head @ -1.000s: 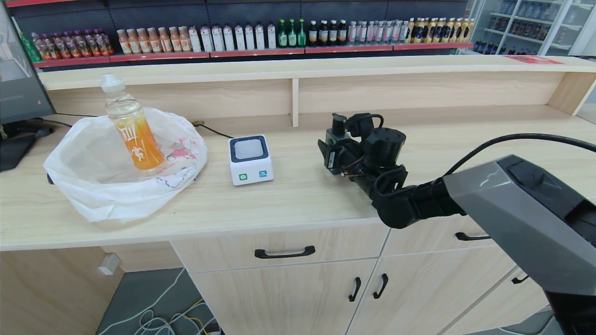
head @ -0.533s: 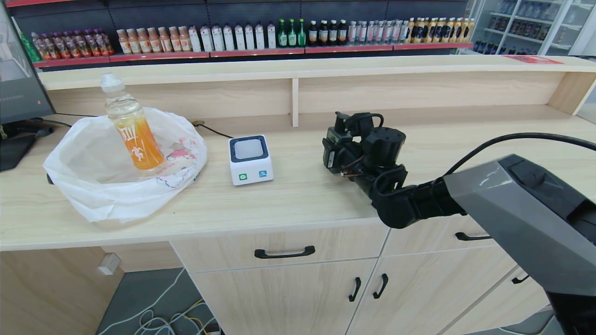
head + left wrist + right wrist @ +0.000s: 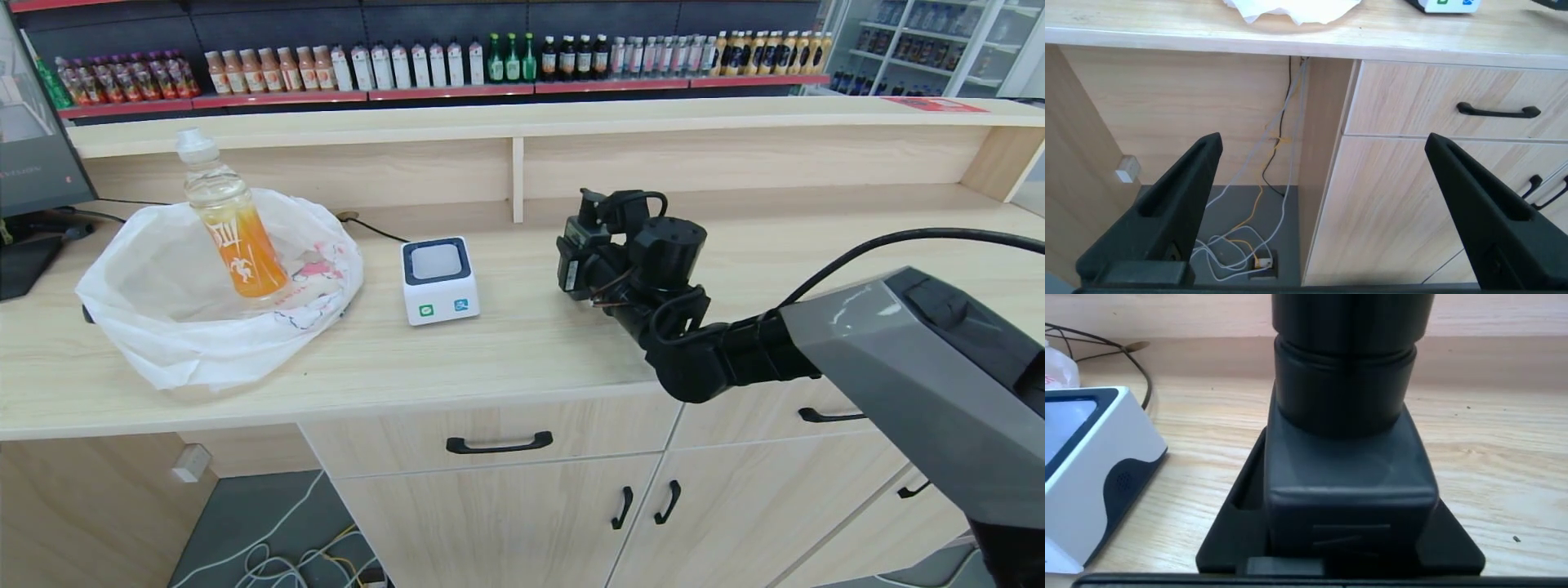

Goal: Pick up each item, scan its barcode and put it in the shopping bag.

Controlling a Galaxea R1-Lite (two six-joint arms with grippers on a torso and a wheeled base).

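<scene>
An orange drink bottle (image 3: 233, 229) stands upright inside the white shopping bag (image 3: 163, 327) on the counter's left. The white cube scanner (image 3: 438, 278) sits mid-counter, its window facing up. To its right my right gripper (image 3: 584, 237) hovers just above the counter, shut on a black, square-bodied bottle (image 3: 1347, 457) with a round neck. In the right wrist view the scanner (image 3: 1086, 482) lies close beside that bottle. My left gripper (image 3: 1323, 143) hangs open and holds nothing, in front of the counter at about the height of its top, facing the cabinet front.
The wooden counter (image 3: 522, 343) has a raised ledge (image 3: 522, 122) along its back. A monitor (image 3: 33, 163) stands at the far left and a cable (image 3: 375, 229) runs behind the scanner. Stocked shelves (image 3: 490, 61) line the far wall. Drawers (image 3: 1498, 110) sit under the counter.
My right gripper, with the black bottle, has risen slightly and edged a little toward the scanner. The bag, orange bottle and scanner have stayed put.
</scene>
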